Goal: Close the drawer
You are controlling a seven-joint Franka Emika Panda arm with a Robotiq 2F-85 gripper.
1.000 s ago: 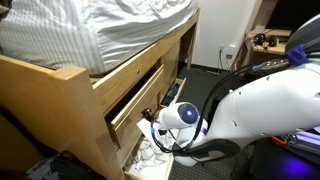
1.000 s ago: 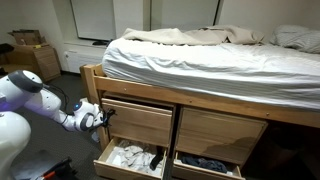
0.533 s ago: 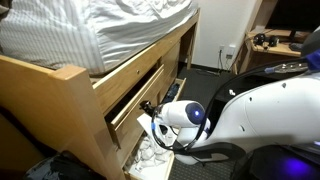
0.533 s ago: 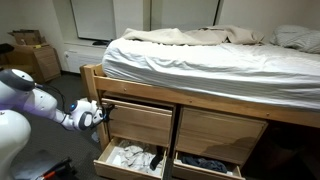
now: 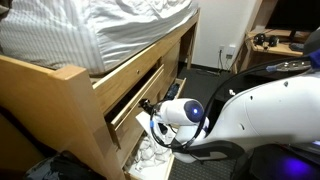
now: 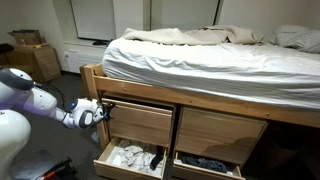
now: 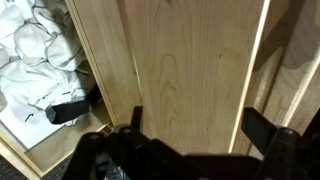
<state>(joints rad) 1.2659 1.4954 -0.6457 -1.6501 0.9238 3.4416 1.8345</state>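
The drawer (image 6: 140,122), an upper pale-wood one with a flat plain front under the bed, stands pulled out a little; it also shows in an exterior view (image 5: 133,103). Its contents are hidden. My gripper (image 6: 103,112) is at the left end of its front panel, and shows in an exterior view (image 5: 150,108) too. In the wrist view the panel (image 7: 190,60) fills the middle of the picture, and my gripper (image 7: 198,125) is open with its black fingers (image 7: 262,128) spread wide just in front of the wood, holding nothing.
Below, a lower drawer with white cloth (image 6: 128,157) stands open, also in the wrist view (image 7: 35,60), with a black item (image 7: 72,108) in it. Beside it a second open lower drawer holds dark clothes (image 6: 205,163). The mattress (image 6: 200,60) overhangs above.
The wrist has risen slightly; the drawer itself has not visibly moved.
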